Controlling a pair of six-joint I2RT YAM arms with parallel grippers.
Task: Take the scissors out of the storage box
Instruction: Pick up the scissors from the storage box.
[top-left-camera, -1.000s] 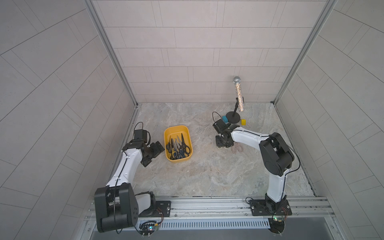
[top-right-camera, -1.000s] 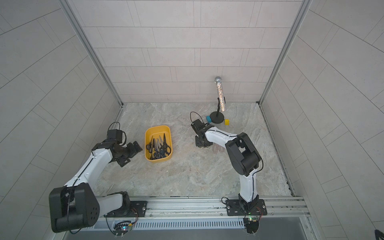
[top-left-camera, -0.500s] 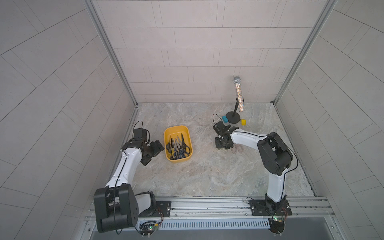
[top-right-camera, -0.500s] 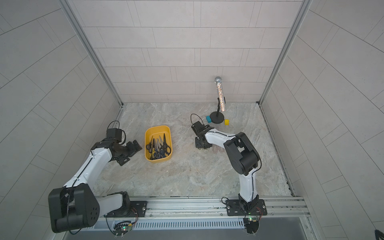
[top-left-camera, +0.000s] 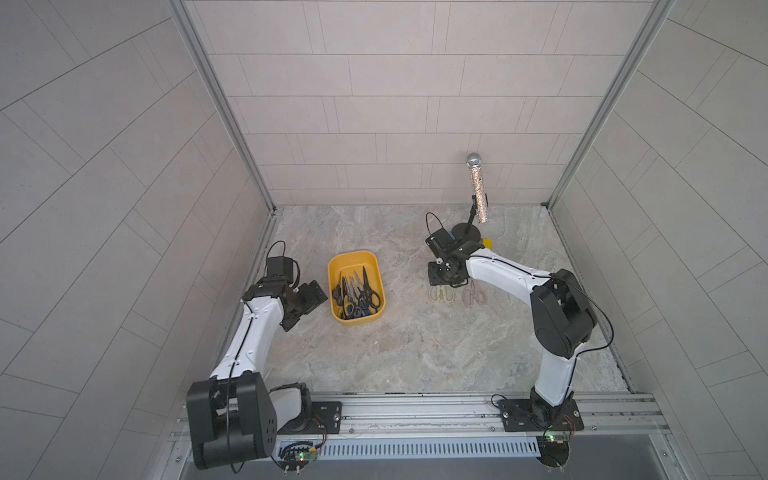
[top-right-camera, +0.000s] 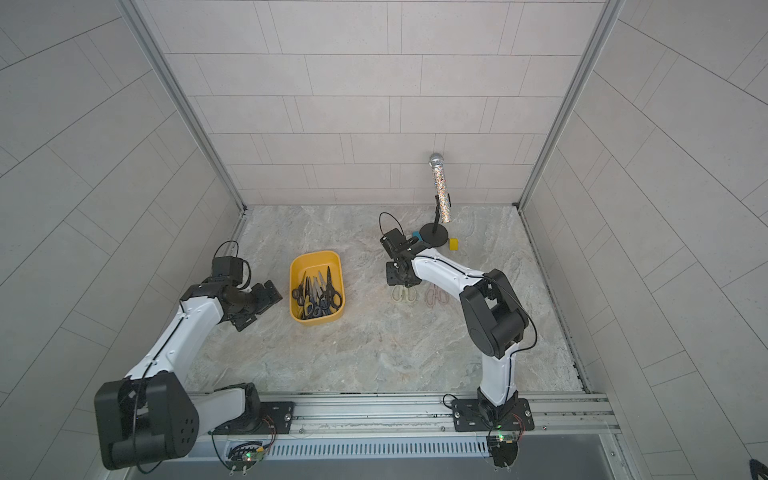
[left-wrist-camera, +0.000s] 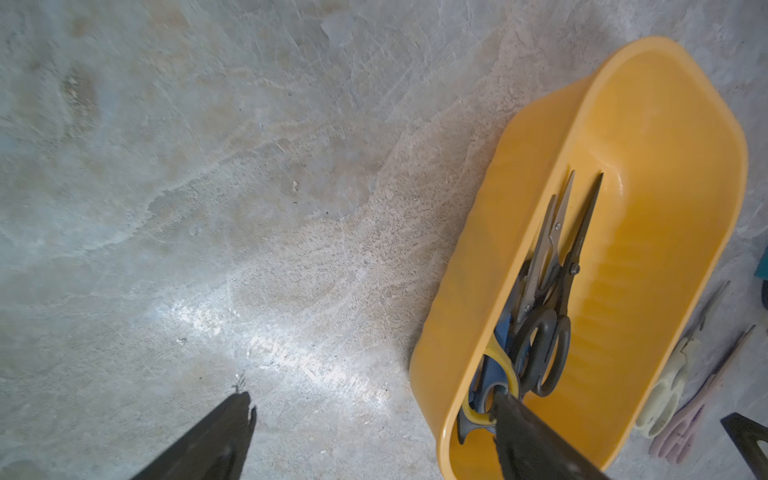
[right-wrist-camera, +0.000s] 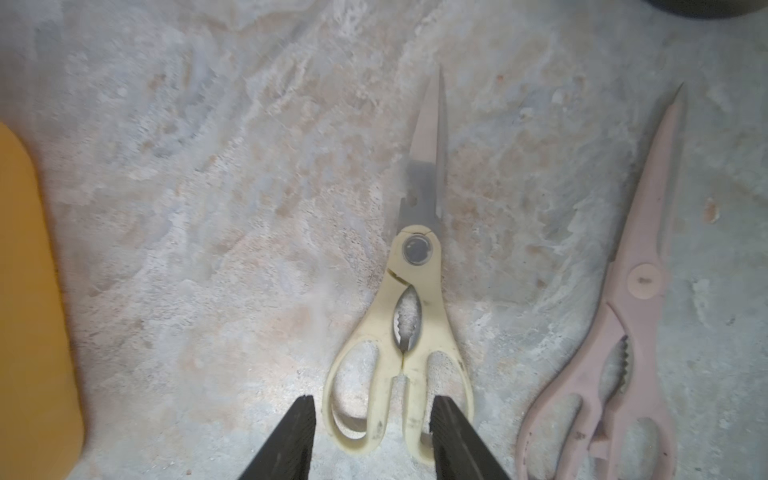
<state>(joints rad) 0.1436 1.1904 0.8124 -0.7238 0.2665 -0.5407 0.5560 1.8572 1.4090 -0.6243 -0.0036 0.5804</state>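
Top views high over front edge of surface (top-left-camera: 415, 353), angled down; wrist views close, sharing cream shears (left-wrist-camera: 669, 382) (right-wrist-camera: 432, 291).

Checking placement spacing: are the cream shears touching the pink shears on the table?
Apart. The right wrist view shows bare table between the cream shears and the pink shears.

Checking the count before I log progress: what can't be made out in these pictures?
Scissors in the storage box: piled and overlapping; too small to count in both top views; in the left wrist view the near wall and a left gripper finger cover the handles.
Pink shears: handles cut by the right wrist view's edge.
Cream shears: blades hidden under the right gripper in both top views.
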